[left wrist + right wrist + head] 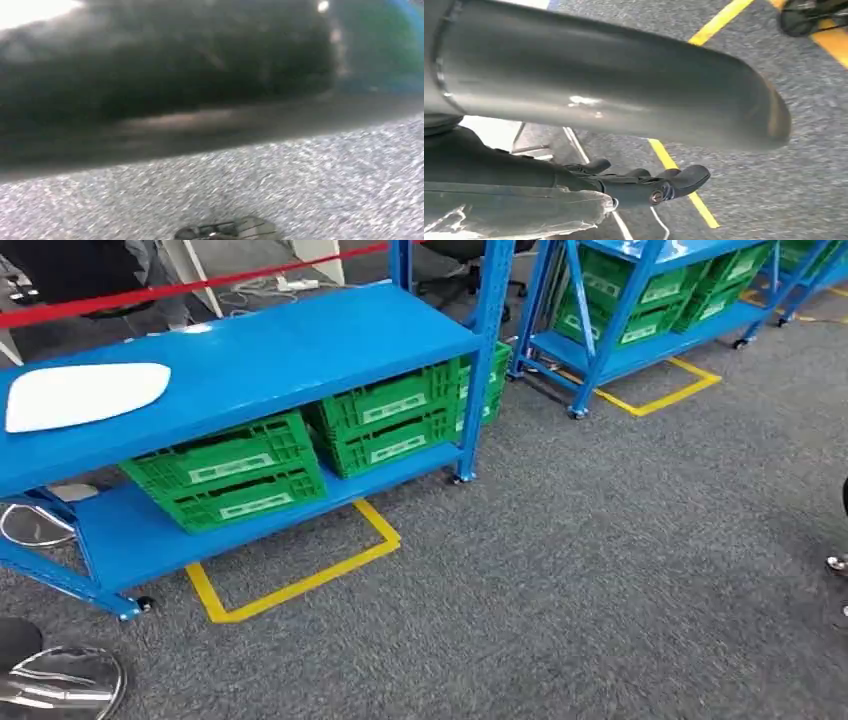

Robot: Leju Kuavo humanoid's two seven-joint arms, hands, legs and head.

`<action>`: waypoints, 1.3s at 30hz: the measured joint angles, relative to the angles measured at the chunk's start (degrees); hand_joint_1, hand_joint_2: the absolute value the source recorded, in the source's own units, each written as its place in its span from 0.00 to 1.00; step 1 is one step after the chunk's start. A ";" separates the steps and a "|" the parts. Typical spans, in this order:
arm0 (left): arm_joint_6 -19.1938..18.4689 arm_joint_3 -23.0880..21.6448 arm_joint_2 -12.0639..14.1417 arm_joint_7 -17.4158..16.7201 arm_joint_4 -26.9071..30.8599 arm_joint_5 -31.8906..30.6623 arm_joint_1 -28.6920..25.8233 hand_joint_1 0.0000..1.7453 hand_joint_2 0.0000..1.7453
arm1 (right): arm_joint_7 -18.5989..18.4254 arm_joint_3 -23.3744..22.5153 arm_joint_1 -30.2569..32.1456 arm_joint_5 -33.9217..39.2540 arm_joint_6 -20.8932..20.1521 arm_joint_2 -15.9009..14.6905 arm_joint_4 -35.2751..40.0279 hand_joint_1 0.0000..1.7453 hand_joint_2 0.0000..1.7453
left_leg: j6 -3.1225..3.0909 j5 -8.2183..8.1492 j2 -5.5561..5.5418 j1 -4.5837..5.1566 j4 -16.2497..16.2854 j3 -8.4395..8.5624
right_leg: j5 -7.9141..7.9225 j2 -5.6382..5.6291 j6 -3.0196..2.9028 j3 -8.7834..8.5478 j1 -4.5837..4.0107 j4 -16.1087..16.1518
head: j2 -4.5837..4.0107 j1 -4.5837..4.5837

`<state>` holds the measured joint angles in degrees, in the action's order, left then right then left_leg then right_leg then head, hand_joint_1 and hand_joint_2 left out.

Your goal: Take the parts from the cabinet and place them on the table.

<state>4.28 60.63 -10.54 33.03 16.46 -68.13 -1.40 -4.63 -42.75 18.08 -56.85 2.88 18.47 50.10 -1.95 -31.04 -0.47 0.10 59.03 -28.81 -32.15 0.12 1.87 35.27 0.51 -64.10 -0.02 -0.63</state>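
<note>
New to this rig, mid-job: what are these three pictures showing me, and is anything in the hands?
It is a two-legged humanoid robot with two arms and hands. The wide picture is its head camera, looking down at a blue metal shelf rack on grey carpet. Green plastic crates sit on its lower shelf and a flat white oval piece lies on top. The other two come from wrist cameras. The right one shows the right hand, with crinkled clear plastic against its dark fingers; whether it is gripped I cannot tell. The left one is too blurred to read.
</note>
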 joint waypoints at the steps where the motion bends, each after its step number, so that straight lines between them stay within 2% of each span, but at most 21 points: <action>1: 0.00 0.02 -0.04 0.00 -0.04 0.00 -0.07 0.00 0.00 | 0.04 -0.11 0.06 0.00 0.00 0.00 -0.04 0.00 0.00 | 0.14 -0.44 -0.01 0.00 -0.06 0.24 | 3.48 0.06 -0.58 -0.46 -0.19 3.13 | 0.00 0.13; 3: 0.00 0.13 -0.07 -0.02 -0.24 0.00 0.33 0.00 0.00 | 0.09 -0.26 -0.23 -0.04 -0.02 -0.09 -0.17 0.00 0.00 | 0.88 -1.04 -0.17 0.07 -0.38 0.20 | 2.45 -0.04 -1.12 -0.46 -0.64 3.91 | 0.00 0.22; 4: 0.00 0.13 -0.07 -0.02 -0.24 0.00 0.26 0.00 0.00 | 0.09 -0.26 -0.21 -0.09 0.00 -0.09 -0.17 0.00 0.00 | 1.23 -0.99 -0.12 0.00 -0.61 0.55 | 3.71 -0.08 -1.46 -0.87 -0.74 4.30 | 0.00 0.04; 7: 0.00 0.13 0.15 0.00 -0.28 -0.13 0.30 0.00 0.00 | 0.26 -0.57 -0.14 -0.11 -0.07 0.07 -0.28 0.00 0.00 | 2.07 -1.14 -0.09 0.11 0.76 1.46 | 3.31 -0.11 -2.06 -3.28 -0.13 5.69 | 0.00 0.02; 8: 0.00 0.15 0.13 0.00 -0.31 -0.13 0.43 0.00 0.00 | 0.46 -0.61 -0.15 -0.09 -0.07 0.07 -0.31 0.00 0.00 | 2.42 -1.93 0.02 0.05 3.26 0.19 | 3.02 -0.04 -2.36 -3.98 -0.04 6.02 | 0.00 -0.40; 11: 0.04 0.24 0.11 0.00 -0.35 -0.13 0.43 0.00 0.00 | 0.85 -0.79 -0.22 -0.02 0.07 0.07 -0.37 0.00 0.00 | 3.05 -7.22 0.06 -0.32 14.51 -7.24 | 1.73 -0.01 -2.37 -5.30 0.00 6.10 | 0.00 -0.37; 12: 0.09 0.26 0.11 0.00 -0.35 -0.13 0.32 0.00 0.00 | 0.90 -0.94 -0.22 0.00 0.07 0.07 -0.39 0.00 0.00 | 3.09 -7.34 0.06 -0.33 15.63 -8.60 | 1.26 -0.05 -2.35 -5.91 0.00 6.10 | 0.00 -0.35; 14: 0.11 0.26 0.09 0.00 -0.35 -0.15 0.11 0.00 0.00 | 0.96 -1.14 -0.17 0.00 0.09 0.07 -0.46 0.00 0.00 | 2.77 -3.25 0.06 -0.30 11.90 -8.39 | 0.11 -0.16 -2.21 -7.45 -0.02 6.10 | 0.00 -0.37; 16: 0.11 0.28 0.11 0.00 -0.35 -0.15 0.01 0.00 0.00 | 1.00 -1.20 -0.18 0.00 0.09 0.07 -0.46 0.00 0.00 | 1.97 3.75 0.09 -0.10 3.60 -6.20 | -1.09 -0.11 -1.96 -8.55 -0.08 6.22 | 0.00 -0.37; 17: 0.11 0.33 0.22 0.00 -0.37 -0.15 -0.01 0.00 0.00 | 1.01 -1.27 -0.27 0.02 0.09 0.11 -0.52 0.00 0.00 | 1.47 4.06 0.25 0.35 2.40 -5.91 | -1.59 -0.04 -1.78 -9.33 -0.03 6.08 | 0.00 -0.14; 18: 0.11 0.33 0.28 0.00 -0.44 -0.15 0.08 0.00 0.00 | 1.01 -1.31 -0.34 0.07 0.13 0.11 -0.59 0.00 0.00 | 1.26 2.14 0.44 0.65 1.27 -5.72 | -1.96 -0.17 -1.26 -9.30 -0.04 6.26 | 0.00 -0.34; 21: 0.15 0.33 0.31 0.00 -0.44 -0.15 -0.03 0.00 0.00 | 1.03 -1.33 -0.51 0.07 0.09 0.09 -0.66 0.00 0.00 | 0.08 3.16 0.21 0.77 0.25 -4.54 | -1.87 0.05 -0.18 -11.41 0.08 6.78 | 0.00 -0.46; 23: 0.15 0.33 0.33 0.04 -0.44 -0.17 0.08 0.00 0.00 | 1.07 -1.33 -0.63 0.07 0.11 0.00 -0.72 0.00 0.00 | -0.44 3.01 0.20 0.30 -0.81 -2.74 | -1.93 -0.04 0.07 -9.10 0.03 2.90 | -0.02 -0.06; 24: 0.20 0.33 0.37 0.04 -0.44 -0.13 0.29 0.00 0.00 | 1.14 -1.33 -0.68 0.07 0.13 -0.02 -0.72 0.00 0.00 | -0.77 2.67 0.19 0.28 -0.92 -2.46 | -2.74 -0.08 0.21 -6.28 0.10 -1.73 | 0.00 0.24; 27: 0.26 0.33 0.33 0.02 -0.46 -0.15 0.29 0.00 0.00 | 1.00 -1.42 -0.69 0.07 0.11 -0.15 -0.83 0.00 0.00 | -0.81 1.29 0.14 0.32 -0.92 -1.15 | -8.17 -0.07 0.78 1.29 0.17 -10.93 | 0.00 0.26; 28: 0.26 0.33 0.28 0.02 -0.46 -0.15 0.20 0.00 0.00 | 1.01 -1.44 -0.65 0.07 0.11 -0.15 -0.83 0.00 0.00 | -0.73 0.76 0.09 0.30 -0.92 -0.45 | -7.63 -0.05 0.91 2.23 0.18 -10.40 | 0.00 0.31; 29: 0.26 0.33 0.24 0.02 -0.46 -0.15 0.10 0.00 0.00 | 1.01 -1.49 -0.65 0.07 0.11 -0.15 -0.83 0.00 0.00 | -0.59 0.19 0.03 0.21 -0.92 0.37 | -5.39 -0.05 0.97 2.06 0.20 -7.82 | 0.00 0.26; 32: 0.26 0.35 0.18 0.02 -0.46 -0.15 0.07 0.00 0.00 | 1.01 -1.55 -0.63 0.07 0.11 -0.15 -0.87 0.00 0.00 | 0.24 -1.66 0.03 -0.02 -0.98 2.52 | 4.27 0.06 0.84 -0.97 0.15 3.15 | 0.00 0.37; 33: 0.26 0.35 0.20 0.02 -0.46 -0.15 0.21 0.00 0.00 | 1.03 -1.53 -0.70 0.07 0.09 -0.15 -0.98 0.00 0.00 | 0.68 -2.07 -0.11 0.25 -0.84 2.60 | 1.92 0.18 0.20 -0.56 0.01 3.75 | 0.00 0.52; 37: 0.35 0.33 0.24 0.02 -0.46 -0.15 0.40 0.00 0.00 | 1.16 -1.66 -0.78 -0.35 0.09 -0.13 -1.03 0.00 0.00 | 1.64 -2.31 -0.02 0.24 -0.35 3.28 | 2.90 -0.07 -1.20 -1.88 0.28 4.10 | 0.00 0.48; 39: 0.46 0.35 0.24 0.04 -0.46 -0.15 0.46 0.00 0.00 | 1.42 -1.68 -0.80 -0.66 0.07 -0.13 -1.05 0.00 0.00 | 2.37 -3.23 0.10 0.08 4.64 0.78 | 2.67 0.00 -1.67 -2.79 0.32 4.49 | 0.00 0.33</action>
<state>4.74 60.98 -10.29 33.07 16.00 -68.28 -0.94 -3.21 -44.44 17.28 -57.51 2.95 18.34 49.05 0.42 -34.27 -0.36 0.18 63.68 -28.04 -29.48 0.12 0.20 32.48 0.83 -59.62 -0.02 -0.31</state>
